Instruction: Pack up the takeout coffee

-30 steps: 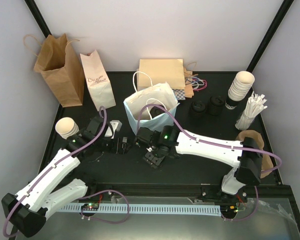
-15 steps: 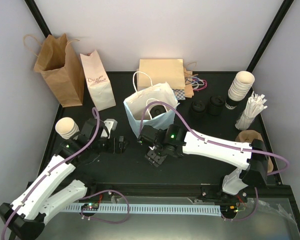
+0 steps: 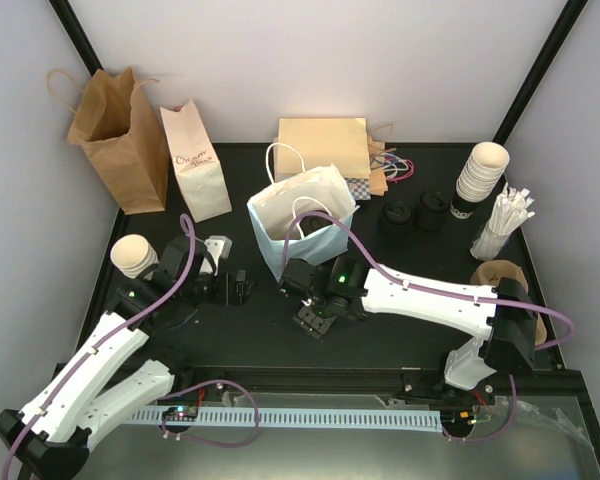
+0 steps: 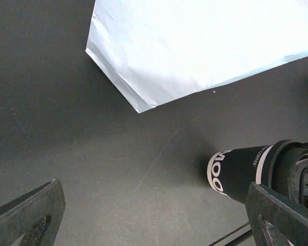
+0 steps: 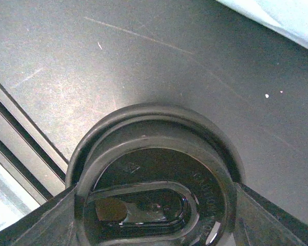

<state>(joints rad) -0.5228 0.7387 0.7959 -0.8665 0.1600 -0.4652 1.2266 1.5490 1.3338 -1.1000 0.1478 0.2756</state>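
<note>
The takeout coffee (image 5: 154, 174) sits between my right gripper's (image 5: 156, 223) fingers, its round black lid filling the right wrist view, and both fingers (image 5: 277, 220) press its rim. From the left wrist view the same cup (image 4: 236, 171) looks dark with white lettering, standing on the black table just in front of the pale blue bag (image 4: 195, 46). In the top view my right gripper (image 3: 315, 318) hides the cup, just in front of the open bag (image 3: 300, 230). My left gripper (image 3: 235, 287) stands open and empty to the left of the bag, its fingers wide apart (image 4: 154, 218).
At the back stand a brown paper bag (image 3: 115, 135), a white printed bag (image 3: 195, 165) and a flat tan bag (image 3: 322, 148). Bare cups (image 3: 133, 255) sit by my left arm. Cup stack (image 3: 480, 175), loose lids (image 3: 412, 213) and stirrers (image 3: 505, 225) crowd the right.
My left arm has drawn back a little to the left, away from the bag. My right gripper has barely moved, still on the cup.
</note>
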